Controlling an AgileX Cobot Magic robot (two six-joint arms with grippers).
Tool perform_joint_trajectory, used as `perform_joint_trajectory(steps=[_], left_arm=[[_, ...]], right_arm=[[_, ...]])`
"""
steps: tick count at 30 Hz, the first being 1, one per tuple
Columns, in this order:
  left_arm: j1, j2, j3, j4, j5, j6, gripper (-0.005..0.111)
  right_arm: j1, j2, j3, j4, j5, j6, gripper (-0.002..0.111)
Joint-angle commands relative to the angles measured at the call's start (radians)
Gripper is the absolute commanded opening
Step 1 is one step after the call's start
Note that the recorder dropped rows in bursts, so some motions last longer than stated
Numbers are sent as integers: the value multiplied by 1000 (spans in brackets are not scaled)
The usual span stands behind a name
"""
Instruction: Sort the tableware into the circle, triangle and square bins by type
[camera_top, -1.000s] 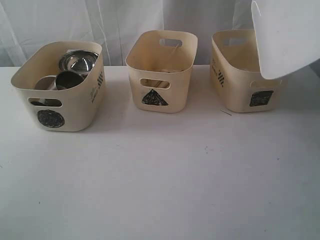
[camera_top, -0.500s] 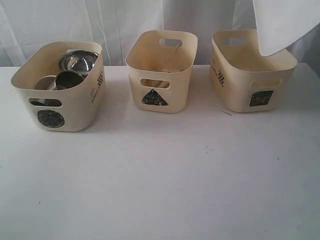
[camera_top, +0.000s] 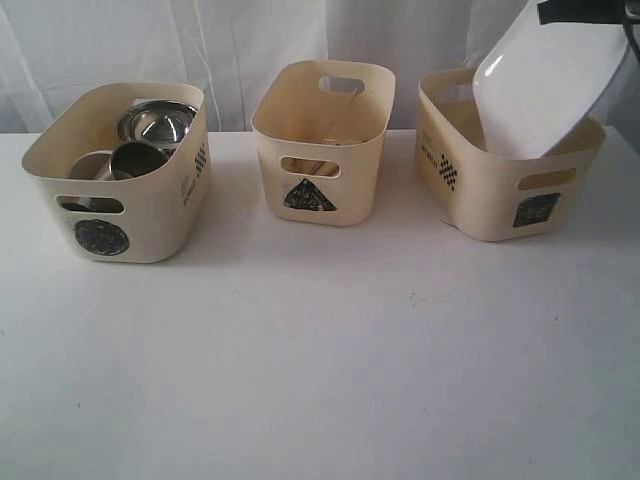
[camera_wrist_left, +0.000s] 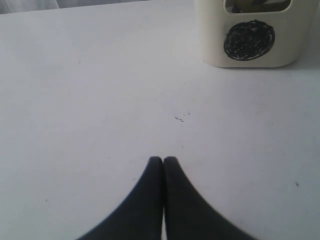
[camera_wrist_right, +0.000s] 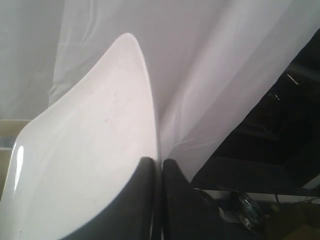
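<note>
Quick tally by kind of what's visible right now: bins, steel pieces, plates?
Bins: 3 (circle bin, triangle bin, square bin)
Steel pieces: 3 (steel bowl, mugs)
Plates: 1 (white plate)
Total: 7

Looks down past the left end effector (camera_wrist_left: 163, 160), dark fingers (camera_wrist_left: 147, 192) pressed tight together, onto the white table (camera_wrist_left: 90, 100), with a few tiny dark specks (camera_wrist_left: 181, 118) beyond the tips and, well apart, a cream bin (camera_wrist_left: 210, 30) marked with a scribbled black circle (camera_wrist_left: 249, 41) under its handle slot (camera_wrist_left: 257, 5).
</note>
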Motion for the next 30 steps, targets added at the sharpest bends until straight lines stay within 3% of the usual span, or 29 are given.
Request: perform_joint_trajectory(steps=[1,11,19,21,30], left_arm=[[2,-4,4,-8,2,-2,0],[2,-4,4,-8,2,-2,0],[2,-4,4,-8,2,-2,0],[2,-4,4,-8,2,-2,0],[2,-4,4,-8,2,-2,0]], right_arm=[[-8,-2,-22,-42,-20,48,0],[-8,43,-52,-11,2,50,1],[-8,63,-58,-8,-30,54,34],[-8,63,-70,-8,-27,64,37],[-8,30,-93,60,-15,65,37]])
